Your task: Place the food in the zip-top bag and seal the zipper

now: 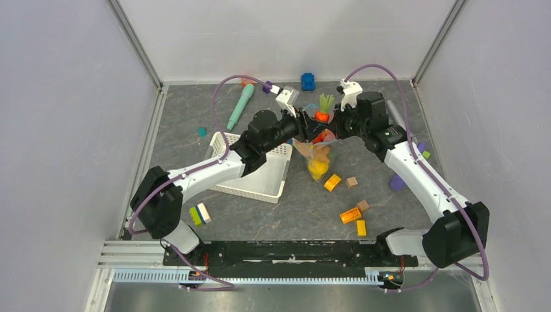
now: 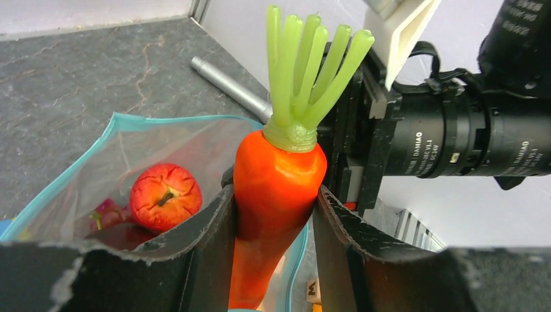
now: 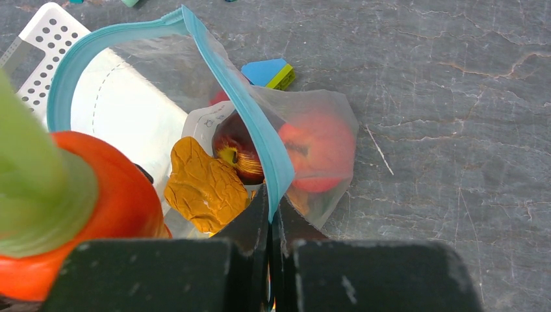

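Pinched between the black fingers of the left gripper [image 2: 273, 205], the orange carrot [image 2: 279, 169] stands upright, green top up, its tip pointing down at the open mouth of the zip-top bag [image 3: 130, 110]. Fingers of the right gripper [image 3: 269, 218] are pressed together on the light-blue zipper [image 3: 240, 104], holding that edge of the mouth up. Inside the bag lie a red apple [image 2: 166, 195], a dark maroon fruit [image 3: 237, 149] and a crinkled yellow piece [image 3: 205, 185]. The bag is just beside the white mesh basket [image 1: 256, 175] on the grey table [image 1: 305, 211], with loose blocks [image 1: 333, 182] scattered nearby.
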Motion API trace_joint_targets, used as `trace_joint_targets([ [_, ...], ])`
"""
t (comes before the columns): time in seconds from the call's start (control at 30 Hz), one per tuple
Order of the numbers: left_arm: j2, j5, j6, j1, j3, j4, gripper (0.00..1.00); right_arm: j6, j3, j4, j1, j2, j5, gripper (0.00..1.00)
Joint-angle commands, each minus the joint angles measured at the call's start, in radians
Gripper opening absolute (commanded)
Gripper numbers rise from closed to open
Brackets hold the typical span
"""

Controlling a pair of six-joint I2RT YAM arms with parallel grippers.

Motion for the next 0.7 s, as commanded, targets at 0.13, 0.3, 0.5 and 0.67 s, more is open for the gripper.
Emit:
trace_joint_targets([
  [0.13, -0.055, -0.088, -0.11, -0.021, -0.012, -0.106, 0.03, 0.005, -0.005, 0.043, 0.003, -0.029, -0.004, 0.0],
  [0.3, -0.043, -0.154, -0.142, -0.024, 0.028, -0.246, 0.09, 0.013, -0.012, 0.054, 0.003, -0.034, -0.005, 0.0],
  [0.5, -0.02, -0.155, -0.148, -0.025, 0.075, -0.328, 0.45, 0.017, -0.013, 0.056, 0.004, -0.038, -0.005, 0.0],
  [0.67, -0.022, -0.124, -0.117, -0.026, 0.111, -0.358, 1.0, 0.018, -0.015, 0.057, 0.003, -0.042, -0.007, 0.0],
])
